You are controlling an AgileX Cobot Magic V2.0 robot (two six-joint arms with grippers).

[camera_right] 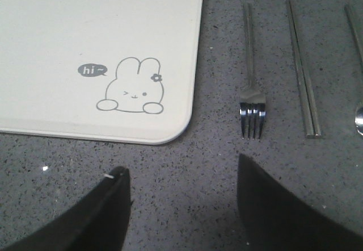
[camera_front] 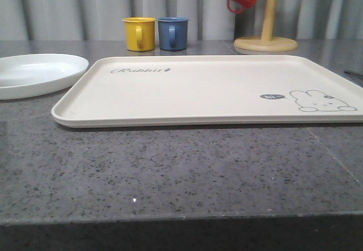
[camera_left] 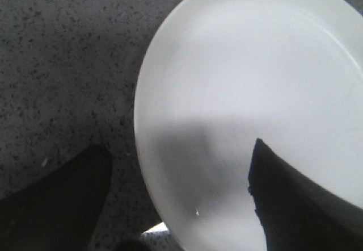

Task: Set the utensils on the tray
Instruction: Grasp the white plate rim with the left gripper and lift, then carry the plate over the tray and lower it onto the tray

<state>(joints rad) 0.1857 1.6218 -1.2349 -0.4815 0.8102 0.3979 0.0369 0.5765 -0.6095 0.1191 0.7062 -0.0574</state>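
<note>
0 utensils lie on the tray (camera_front: 193, 92); its surface is bare. Beside its rabbit corner, on the counter (camera_right: 215, 166), rest the fork (camera_right: 251, 100), the chopsticks (camera_right: 304, 75) and the spoon (camera_right: 358, 117) (barely showing). Both the right gripper (camera_right: 181, 200) and the left gripper (camera_left: 178, 197) gape, holding nothing, so all 3 placements remain.

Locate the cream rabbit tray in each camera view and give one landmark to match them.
Front view: the tray spans the middle of the table, right of the white plate.
Left wrist view: no tray here; the plate lies under the left gripper.
Right wrist view: the tray's corner lies beside the fork.
Shared landmark: the rabbit drawing.
</note>
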